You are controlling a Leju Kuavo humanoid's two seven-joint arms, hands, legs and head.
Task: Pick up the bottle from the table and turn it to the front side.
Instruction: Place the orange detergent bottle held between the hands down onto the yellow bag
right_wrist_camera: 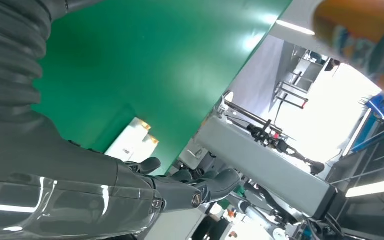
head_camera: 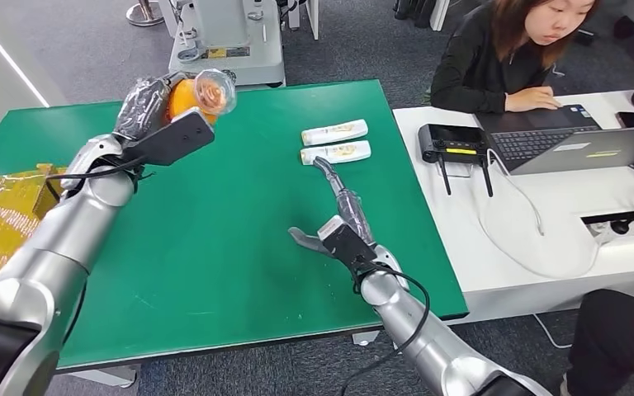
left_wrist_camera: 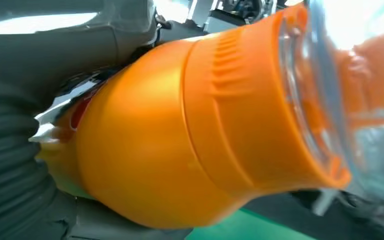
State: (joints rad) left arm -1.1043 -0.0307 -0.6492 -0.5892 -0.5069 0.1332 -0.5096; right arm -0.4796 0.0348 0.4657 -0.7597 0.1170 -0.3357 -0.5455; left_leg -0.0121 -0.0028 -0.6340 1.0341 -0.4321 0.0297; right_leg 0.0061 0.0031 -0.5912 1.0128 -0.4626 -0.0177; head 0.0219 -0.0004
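Note:
An orange bottle (head_camera: 191, 96) with a clear cap (head_camera: 215, 89) is lifted above the far left part of the green table (head_camera: 215, 247). My left hand (head_camera: 142, 107) grips it around the body, cap pointing right. In the left wrist view the orange bottle (left_wrist_camera: 190, 130) is very close, with the clear cap (left_wrist_camera: 340, 100) at its far end. My right hand (head_camera: 338, 210) hovers low over the table's right side, holding nothing, fingers stretched toward two white tubes (head_camera: 335, 142). The right wrist view has the right hand (right_wrist_camera: 130, 185) with the white tubes (right_wrist_camera: 132, 142) beyond it.
A white desk (head_camera: 545, 223) adjoins the table on the right with a black router (head_camera: 454, 142), a laptop (head_camera: 578, 144) and cables. A person (head_camera: 512, 49) sits typing there. A yellow taped box lies at the left edge. A grey machine base (head_camera: 231, 41) stands behind the table.

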